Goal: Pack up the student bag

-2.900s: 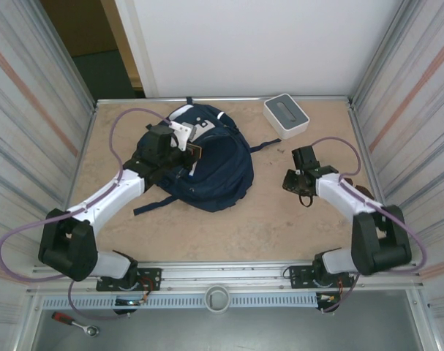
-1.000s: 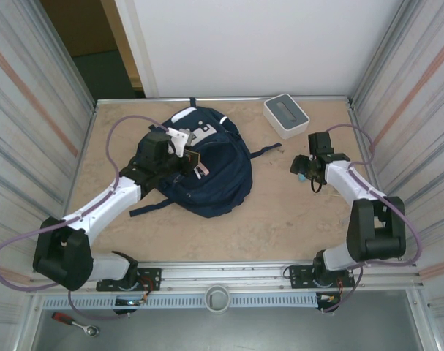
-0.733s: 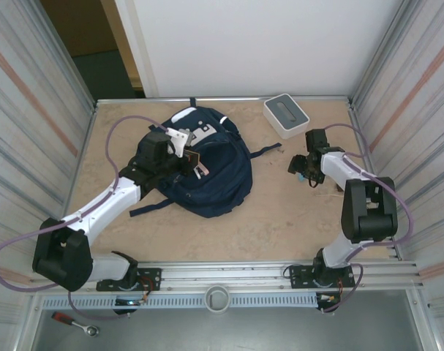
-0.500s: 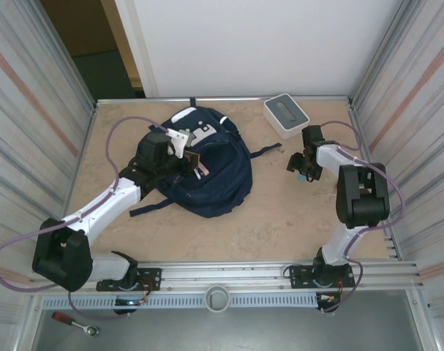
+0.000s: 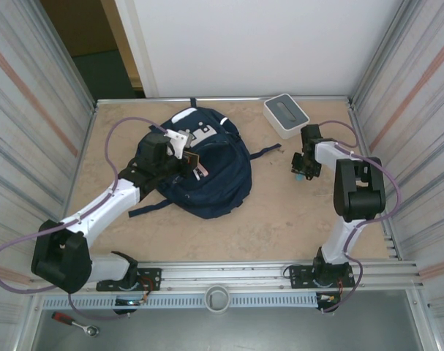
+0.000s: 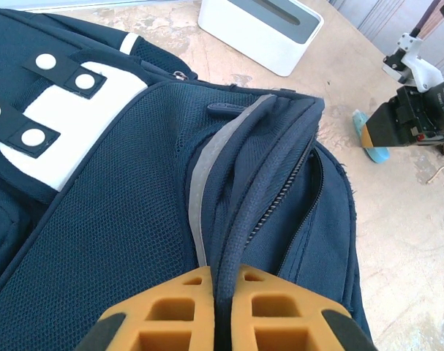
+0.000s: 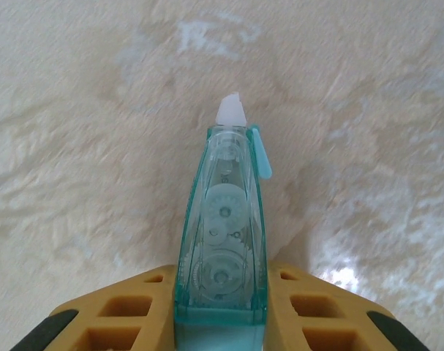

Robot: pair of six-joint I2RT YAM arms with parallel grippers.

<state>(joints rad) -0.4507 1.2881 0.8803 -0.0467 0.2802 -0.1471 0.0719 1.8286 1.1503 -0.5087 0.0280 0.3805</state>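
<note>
Left end effector (image 6: 222, 281) pinches the student bag (image 6: 119, 219); right end effector (image 7: 220, 281) grips a teal tape dispenser (image 7: 223, 212)

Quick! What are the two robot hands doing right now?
Left gripper: closed on the navy-blue fabric backpack at its zipper edge.
Right gripper: closed on the clear teal plastic correction-tape dispenser.

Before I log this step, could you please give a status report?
Left jaws shut on the zip edge of the bag. Right jaws clamped on a teal correction tape, right of the bag. White box behind, out of the way.
</note>
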